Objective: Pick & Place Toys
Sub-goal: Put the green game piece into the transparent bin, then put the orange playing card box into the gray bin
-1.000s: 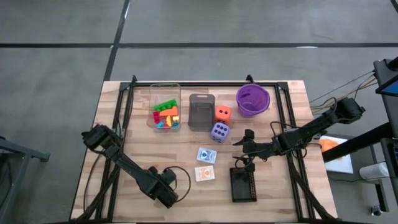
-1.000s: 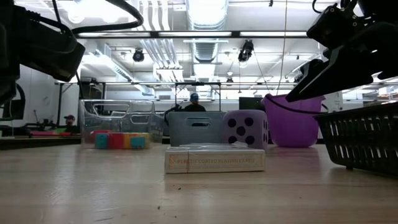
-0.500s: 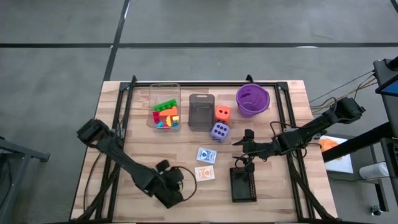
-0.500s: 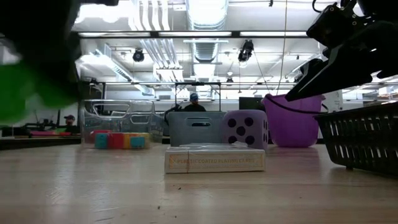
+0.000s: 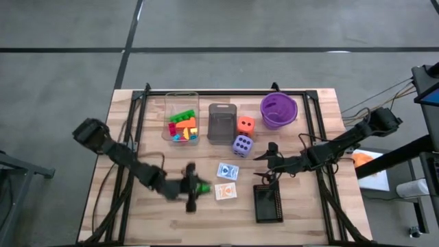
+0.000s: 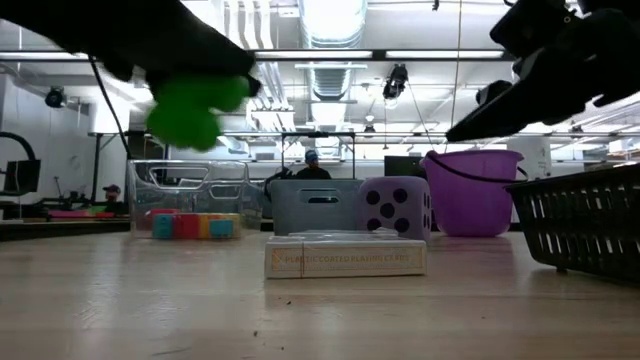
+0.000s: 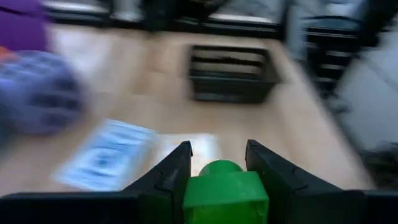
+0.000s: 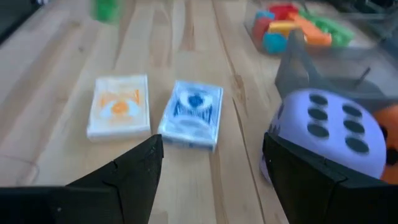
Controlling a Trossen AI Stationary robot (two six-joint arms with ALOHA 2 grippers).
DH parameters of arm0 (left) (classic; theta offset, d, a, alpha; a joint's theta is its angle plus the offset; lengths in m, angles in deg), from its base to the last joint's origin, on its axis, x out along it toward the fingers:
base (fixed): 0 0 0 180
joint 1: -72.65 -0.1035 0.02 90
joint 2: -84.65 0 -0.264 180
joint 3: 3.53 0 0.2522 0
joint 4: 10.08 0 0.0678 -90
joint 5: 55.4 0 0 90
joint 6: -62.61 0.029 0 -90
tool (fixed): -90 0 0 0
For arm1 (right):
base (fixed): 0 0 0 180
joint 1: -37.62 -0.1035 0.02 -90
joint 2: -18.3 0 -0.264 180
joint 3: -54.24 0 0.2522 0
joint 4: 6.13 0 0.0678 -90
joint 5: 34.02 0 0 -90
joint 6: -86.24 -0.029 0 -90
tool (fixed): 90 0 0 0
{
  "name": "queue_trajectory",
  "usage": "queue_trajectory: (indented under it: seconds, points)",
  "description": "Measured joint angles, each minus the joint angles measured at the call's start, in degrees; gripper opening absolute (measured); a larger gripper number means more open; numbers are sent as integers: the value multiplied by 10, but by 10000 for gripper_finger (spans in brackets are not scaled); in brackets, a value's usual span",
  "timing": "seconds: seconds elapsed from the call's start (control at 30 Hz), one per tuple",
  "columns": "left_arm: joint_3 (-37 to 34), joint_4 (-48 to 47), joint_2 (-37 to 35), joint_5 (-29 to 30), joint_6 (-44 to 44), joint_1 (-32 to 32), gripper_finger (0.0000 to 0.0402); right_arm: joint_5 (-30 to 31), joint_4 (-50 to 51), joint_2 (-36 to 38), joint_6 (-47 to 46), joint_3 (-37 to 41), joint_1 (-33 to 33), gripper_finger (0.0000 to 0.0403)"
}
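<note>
Left pincer (image 5: 197,186) is clamped on a green brick (image 7: 225,190), held in the air above the front-left part of the surface (image 5: 137,137), just beside the orange-print card pack (image 5: 225,191). In the low view the brick (image 6: 190,108) hangs well clear of the wood. Left wrist view is blurred, but the brick sits squarely between the 2 fingers (image 7: 171,174).

Right pincer (image 5: 265,167) hovers right of centre with its jaws spread wide, nothing between them. It is just above the rear end of the black basket (image 5: 268,204) and near the purple die (image 5: 241,145).

Toys:
- Blue-print card pack (image 5: 228,171) lies flat mid-surface, the orange-print one just in front of it, not touching as far as I can tell.
- Purple die stands beside the grey bin (image 5: 221,123), with the orange die (image 5: 246,125) just behind it.
- Other bricks (image 5: 183,127), mixed colours, are piled in the clear bin (image 5: 168,110) at the rear left.

Purple bowl (image 5: 278,110) is at the rear right.

A person (image 6: 312,162) shows in the room far behind the surface.
</note>
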Motion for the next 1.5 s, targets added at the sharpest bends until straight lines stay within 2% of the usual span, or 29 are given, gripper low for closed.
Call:
queue_trajectory:
  seconds: [0.13, 0.23, 0.4, 0.53, 0.67, 0.7, 0.77, 0.93, 1.07, 1.23, 1.4, 1.5]
  points:
    - [-29, -13, -84, 14, 76, -66, 129, -1, -51, -11, 20, 0, 0, 275]
    - [-37, -88, -162, 23, 113, -131, 129, -2, -96, -26, 37, 0, 0, 275]
    - [-39, -243, -269, 83, 129, -260, 129, -2, -134, -60, 48, -2, 0, 275]
    - [-58, -276, -310, 84, 138, -367, 129, -2, -136, -89, 48, -6, 0, 275]
    - [-84, -274, -320, -2, 110, -446, 129, -2, -167, -120, 50, -12, 0, 275]
    - [-90, -273, -319, -30, 93, -459, 138, -2, -170, -125, 51, -13, 0, 275]
    - [-101, -272, -318, -69, 60, -480, 186, -2, -172, -136, 52, -18, 0, 275]
    - [-121, -270, -318, -104, 15, -483, 324, -2, -172, -149, 57, -26, 0, 275]
    - [-122, -266, -318, -119, 1, -481, 381, -3, -173, -152, 60, -30, 0, 275]
    - [-122, -179, -320, -173, 9, -463, 388, -7, -174, -142, 60, -31, -2, 275]
    - [-122, -45, -320, -246, 66, -401, 357, -26, -192, -143, 63, -32, -5, 275]
    - [-122, -8, -319, -273, 90, -347, 337, -40, -196, -150, 68, -40, -5, 275]
